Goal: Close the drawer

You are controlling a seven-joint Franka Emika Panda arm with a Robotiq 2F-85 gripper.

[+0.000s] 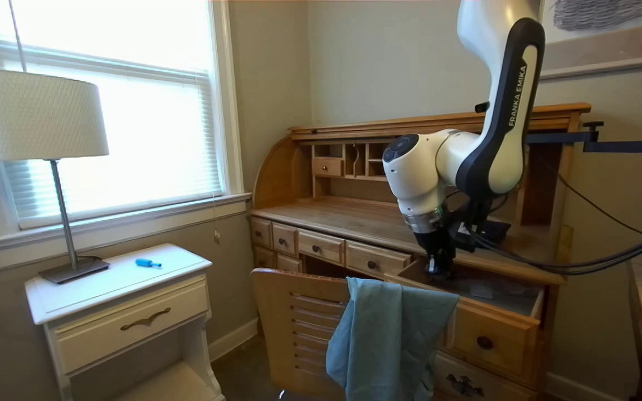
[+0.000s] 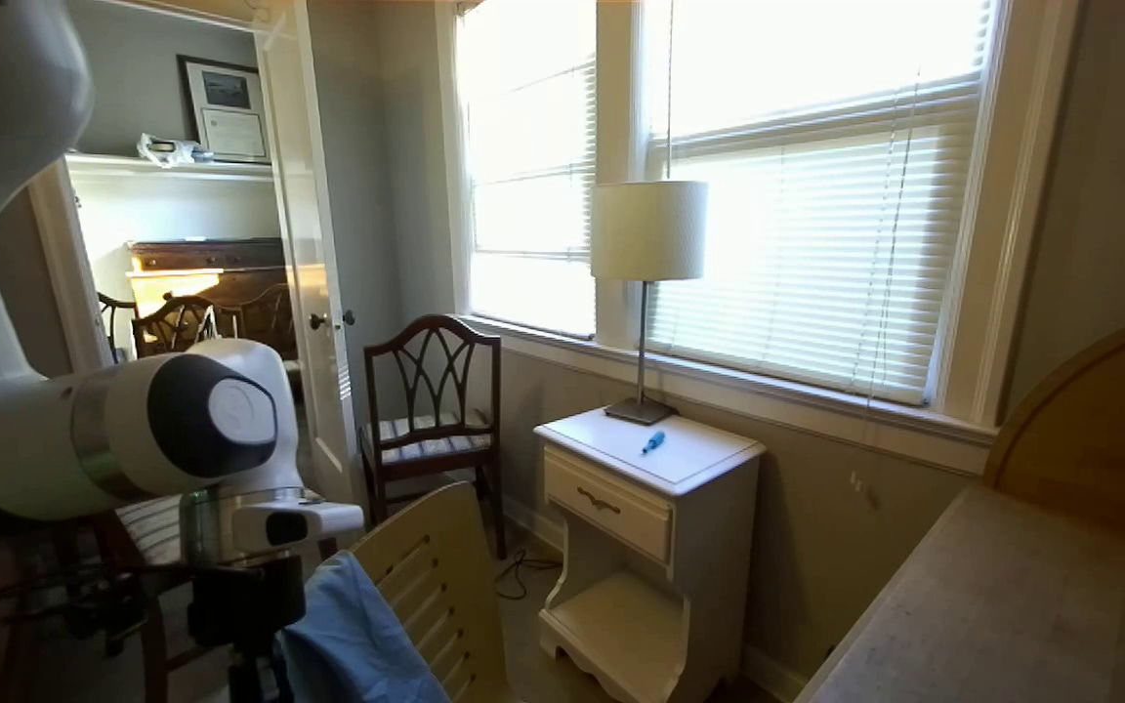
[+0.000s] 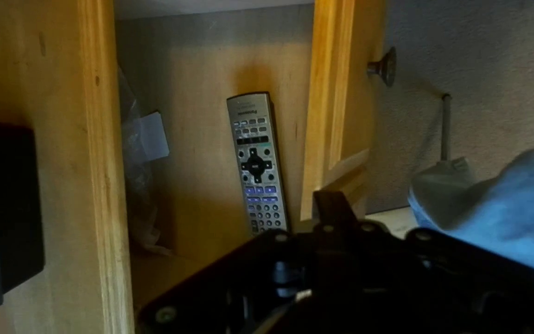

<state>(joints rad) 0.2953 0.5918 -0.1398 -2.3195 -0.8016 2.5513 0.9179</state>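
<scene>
The honey-oak drawer (image 1: 510, 336) stands pulled out of the roll-top desk in an exterior view, with a round dark knob on its front. The blue cloth and chair hide part of its front. In the wrist view the open drawer (image 3: 320, 111) shows from above, with a silver remote (image 3: 257, 162) and a clear plastic bag inside. My gripper (image 1: 437, 270) is pointing down over the drawer opening, near the front panel. In the wrist view the fingertips (image 3: 335, 204) are together, with nothing seen between them, and overlap the front panel's edge. I cannot tell whether they touch it.
A wooden chair (image 1: 298, 328) with a blue cloth (image 1: 390, 334) on its back stands before the desk (image 1: 349, 214). A white nightstand (image 1: 126, 278) with a lamp (image 1: 64, 217) and blue tool (image 1: 147, 263) stands by the window. A black object (image 3: 7, 208) lies on the desktop.
</scene>
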